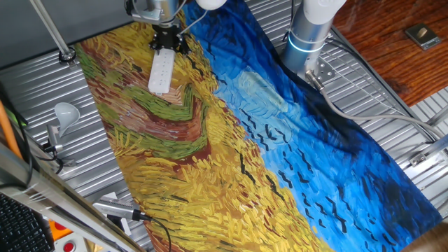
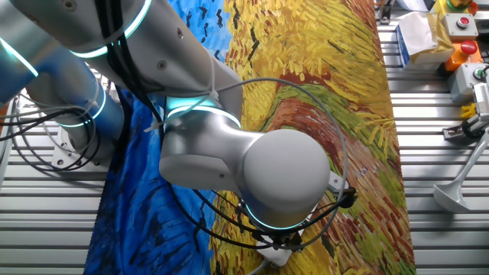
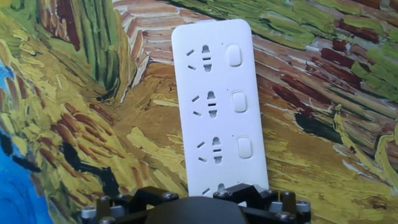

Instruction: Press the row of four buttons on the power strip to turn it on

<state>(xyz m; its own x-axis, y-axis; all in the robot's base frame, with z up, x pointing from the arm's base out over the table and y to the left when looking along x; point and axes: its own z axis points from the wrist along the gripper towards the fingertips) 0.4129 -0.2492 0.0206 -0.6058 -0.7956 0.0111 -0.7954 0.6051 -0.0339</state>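
Pincer (image 1: 167, 42): hangs right over one end of the power strip; its dark body fills the bottom edge of the hand view, hiding the fingertips, so whether it is wide or narrow cannot be told.
Power strip (image 3: 217, 106): white bar lying flat on the painted cloth, stretching straight away from the pincer; its near end sits under the pincer body.
Row of four buttons (image 3: 239, 101): pale rounded switches in one line along the strip's side, each beside a socket; three show plainly ahead of the pincer, the fourth is covered by it.
Painted cloth (image 1: 231, 161): yellow, brown and blue brushstroke pattern spread over the worktop (image 1: 42, 91), beneath pincer and strip.
Ladle: white, rounded, on the ribbed worktop, well apart from the pincer.
Arm (image 2: 252, 164): grey, bulky, blocks the strip in the other fixed view.
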